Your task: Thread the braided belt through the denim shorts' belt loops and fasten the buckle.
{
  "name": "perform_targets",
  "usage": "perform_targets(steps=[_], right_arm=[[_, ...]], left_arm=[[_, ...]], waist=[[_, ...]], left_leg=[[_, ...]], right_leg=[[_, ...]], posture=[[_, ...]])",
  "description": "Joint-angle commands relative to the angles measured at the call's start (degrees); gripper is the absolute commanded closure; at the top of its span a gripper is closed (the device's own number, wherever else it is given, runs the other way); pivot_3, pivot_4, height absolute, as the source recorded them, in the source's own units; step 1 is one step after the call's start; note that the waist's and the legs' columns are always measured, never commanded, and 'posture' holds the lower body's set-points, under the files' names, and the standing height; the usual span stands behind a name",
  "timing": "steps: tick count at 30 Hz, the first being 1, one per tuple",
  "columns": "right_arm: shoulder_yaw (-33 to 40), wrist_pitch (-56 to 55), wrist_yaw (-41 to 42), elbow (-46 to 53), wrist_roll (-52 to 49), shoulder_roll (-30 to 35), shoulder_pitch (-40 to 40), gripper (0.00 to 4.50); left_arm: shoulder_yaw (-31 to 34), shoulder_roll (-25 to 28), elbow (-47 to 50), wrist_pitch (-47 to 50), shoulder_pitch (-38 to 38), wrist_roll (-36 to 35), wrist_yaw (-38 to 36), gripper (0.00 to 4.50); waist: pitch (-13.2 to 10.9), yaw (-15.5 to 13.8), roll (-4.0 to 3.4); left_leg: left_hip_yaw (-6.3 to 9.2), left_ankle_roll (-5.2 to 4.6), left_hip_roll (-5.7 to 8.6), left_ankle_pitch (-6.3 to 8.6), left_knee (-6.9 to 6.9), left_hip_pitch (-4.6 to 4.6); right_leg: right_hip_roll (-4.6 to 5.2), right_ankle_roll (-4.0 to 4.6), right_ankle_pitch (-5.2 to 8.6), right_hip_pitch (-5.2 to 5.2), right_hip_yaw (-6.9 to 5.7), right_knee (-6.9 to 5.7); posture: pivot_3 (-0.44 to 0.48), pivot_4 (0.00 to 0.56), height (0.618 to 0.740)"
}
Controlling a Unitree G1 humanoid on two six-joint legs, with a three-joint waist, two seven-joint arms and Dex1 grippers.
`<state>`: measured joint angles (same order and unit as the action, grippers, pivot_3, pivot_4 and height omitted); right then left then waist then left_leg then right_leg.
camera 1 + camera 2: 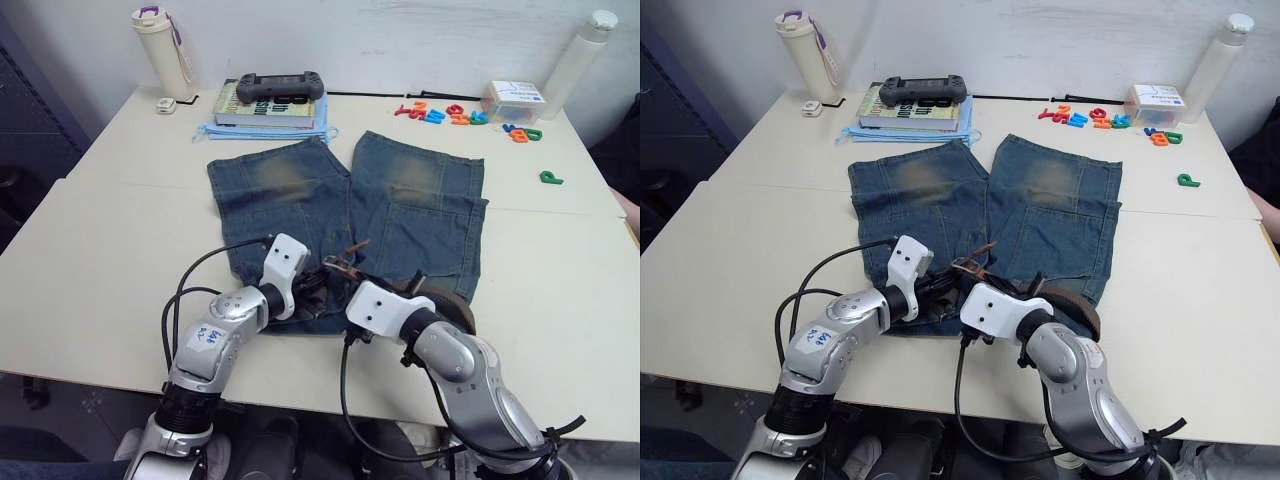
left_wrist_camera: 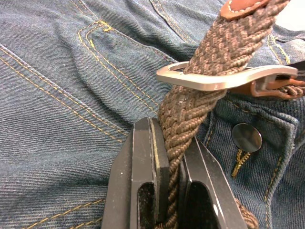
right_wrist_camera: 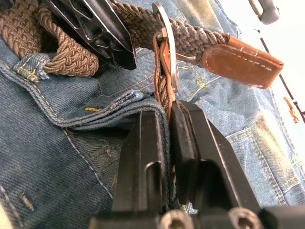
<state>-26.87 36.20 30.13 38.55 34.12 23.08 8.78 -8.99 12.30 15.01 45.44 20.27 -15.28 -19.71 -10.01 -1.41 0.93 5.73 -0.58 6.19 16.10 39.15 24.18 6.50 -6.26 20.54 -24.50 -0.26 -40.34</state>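
Note:
The denim shorts [image 1: 400, 200] lie flat on the table, legs pointing away and waistband nearest me. Both grippers meet at the middle of the waistband. My left gripper [image 2: 169, 138] is shut on the braided belt [image 2: 200, 62], just short of where it passes through the silvery buckle [image 2: 214, 81]. Beyond the frame the tan tip [image 3: 240, 59] sticks out. My right gripper [image 3: 170, 112] is shut on the buckle's tan leather tab, holding the frame on edge. By a belt loop [image 3: 32, 63], the belt lies along the waistband. More of the belt [image 1: 452, 300] curves behind my right arm.
The shorts' metal button [image 2: 246, 137] sits just beside the buckle. At the table's far side are a book with a game controller [image 1: 280, 88], a cream bottle [image 1: 163, 50], coloured plastic letters [image 1: 440, 113], a small box [image 1: 515, 98] and a white bottle [image 1: 580, 55].

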Motion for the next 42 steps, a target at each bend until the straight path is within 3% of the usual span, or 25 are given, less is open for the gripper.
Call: perform_targets(steps=[1,4,12,18,37,39,40,41,42], right_arm=[[0.8,-1.3,2.1,4.7,0.0,0.7,0.3,2.16],[2.9,-1.8,4.3,7.4,-0.4,2.7,0.4,0.72],[10.7,-4.9,7.6,10.6,-2.9,7.2,4.7,0.72],[7.5,-12.9,8.3,3.4,1.4,12.0,10.7,0.72],[5.9,-19.5,11.6,-6.3,3.6,12.2,15.5,0.72],[5.9,-19.6,12.1,-6.6,3.6,12.5,15.5,1.1],[5.9,-19.6,12.2,-6.6,3.6,12.6,15.5,1.88],[5.9,-19.8,12.2,-6.7,3.5,12.5,15.6,1.97],[5.9,-19.9,12.3,-6.7,3.5,12.4,15.6,2.45]], left_arm=[[-1.2,-0.6,0.6,-0.7,-0.4,-0.2,-0.9,4.5],[-1.2,-0.6,0.5,-0.8,-0.5,-0.2,-0.8,4.5],[-1.2,-0.4,0.3,-1.0,-0.6,-0.1,-1.0,4.5],[-1.5,-0.4,0.2,-1.1,-0.5,-0.1,-1.2,4.5],[-4.5,1.8,0.8,-7.7,-0.4,4.8,-1.1,4.5],[-4.6,1.7,0.8,-8.2,-0.5,5.2,-1.0,4.5],[-4.5,1.7,0.8,-8.3,-0.6,5.2,-1.0,4.5],[-4.7,1.7,0.8,-8.7,-0.7,5.4,-0.9,4.5],[-4.8,1.8,0.7,-9.0,-0.8,5.6,-0.9,4.5]], waist=[[0.0,0.0,0.0],[0.0,0.0,0.0],[0.0,-0.1,0.01],[0.0,-0.1,0.03],[0.0,-0.1,0.04],[0.0,-0.1,0.04],[0.0,-0.1,0.04],[0.0,-0.1,0.04],[0.0,-0.1,0.04]], left_leg=[[0.0,0.0,0.0,0.0,0.0,0.0],[0.0,0.0,0.01,0.0,0.0,0.01],[0.01,0.0,-0.01,0.0,0.0,0.01],[0.01,-0.01,0.0,-0.01,0.0,0.0],[0.01,-0.03,0.0,-0.01,0.0,0.04],[0.01,-0.03,0.0,-0.01,0.0,0.04],[0.01,-0.03,0.0,-0.01,0.0,0.04],[0.01,-0.02,0.0,-0.01,0.0,0.04],[0.02,-0.02,0.0,-0.01,0.0,0.04]], right_leg=[[0.0,0.0,0.0,0.0,0.0,0.0],[0.0,0.0,0.0,0.01,-0.01,0.03],[0.01,0.0,0.0,0.03,-0.04,0.05],[0.02,0.0,0.0,0.05,-0.06,0.06],[0.03,0.0,0.0,0.07,-0.08,0.16],[0.03,0.0,0.0,0.07,-0.07,0.16],[0.03,0.0,0.0,0.06,-0.08,0.16],[0.03,0.0,0.0,0.06,-0.08,0.16],[0.03,0.0,0.0,0.06,-0.08,0.16]], posture=[[0.0,0.15,0.667],[0.0,0.15,0.667],[0.0,0.15,0.667],[0.0,0.15,0.667],[0.0,0.15,0.667],[0.0,0.15,0.667],[0.0,0.15,0.667],[0.0,0.15,0.667],[0.0,0.15,0.667]])
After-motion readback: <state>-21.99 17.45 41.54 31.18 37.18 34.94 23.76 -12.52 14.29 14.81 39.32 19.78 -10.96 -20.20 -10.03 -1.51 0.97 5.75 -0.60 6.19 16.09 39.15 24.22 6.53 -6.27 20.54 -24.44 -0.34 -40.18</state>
